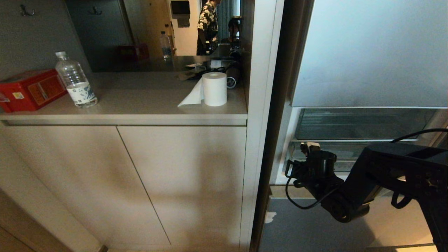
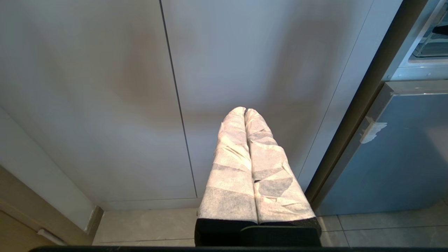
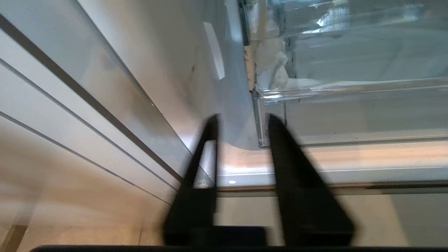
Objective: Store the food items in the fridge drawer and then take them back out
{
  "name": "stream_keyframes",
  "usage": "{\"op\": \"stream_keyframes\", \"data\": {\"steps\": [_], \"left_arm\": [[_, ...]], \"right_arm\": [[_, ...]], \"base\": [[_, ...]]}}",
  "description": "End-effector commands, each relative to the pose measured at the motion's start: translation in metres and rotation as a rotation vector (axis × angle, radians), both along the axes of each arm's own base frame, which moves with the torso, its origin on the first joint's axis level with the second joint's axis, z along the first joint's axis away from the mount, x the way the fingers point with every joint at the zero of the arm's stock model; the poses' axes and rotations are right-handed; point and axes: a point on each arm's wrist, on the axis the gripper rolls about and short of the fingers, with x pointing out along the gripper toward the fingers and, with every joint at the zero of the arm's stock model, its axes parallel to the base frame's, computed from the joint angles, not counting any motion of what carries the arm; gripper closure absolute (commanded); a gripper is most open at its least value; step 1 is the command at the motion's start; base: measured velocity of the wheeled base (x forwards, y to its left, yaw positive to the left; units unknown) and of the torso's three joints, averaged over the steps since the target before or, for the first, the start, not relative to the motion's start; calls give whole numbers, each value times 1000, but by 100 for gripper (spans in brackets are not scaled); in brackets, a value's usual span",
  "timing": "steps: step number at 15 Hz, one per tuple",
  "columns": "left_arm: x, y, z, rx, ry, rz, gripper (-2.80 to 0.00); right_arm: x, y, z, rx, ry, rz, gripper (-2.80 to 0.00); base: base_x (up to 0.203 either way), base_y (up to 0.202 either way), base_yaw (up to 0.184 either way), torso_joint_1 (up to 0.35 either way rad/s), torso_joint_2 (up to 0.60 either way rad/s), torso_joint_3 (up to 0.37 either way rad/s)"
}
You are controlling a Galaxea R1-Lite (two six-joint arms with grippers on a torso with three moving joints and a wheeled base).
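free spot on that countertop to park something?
Widest bare stretch of the countertop: between the water bottle and the paper roll. The left end is crowded: the red box sits right beside the bottle. Behind the roll, dark clutter fills the back right corner.

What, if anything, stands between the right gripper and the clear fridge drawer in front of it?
Nothing visible does. The right gripper is open and empty, with only a gap between its fingers and the front corner of the fridge drawer. No fruits are in view.
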Motion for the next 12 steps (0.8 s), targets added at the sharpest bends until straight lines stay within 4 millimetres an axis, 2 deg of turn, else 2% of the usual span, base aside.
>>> {"op": "stream_keyframes", "data": {"steps": [1, 7, 12], "left_arm": [[0, 0, 0, 0, -2, 0, 0], [0, 0, 0, -2, -2, 1, 0], [0, 0, 0, 0, -2, 0, 0]], "right_arm": [[-1, -4, -2, -4, 5, -6, -280], [6, -42, -1, 31, 12, 35, -280], [10, -47, 2, 11, -22, 36, -280]], "base": [[0, 0, 0, 0, 0, 0], [0, 0, 0, 0, 0, 0], [0, 0, 0, 0, 0, 0]]}}
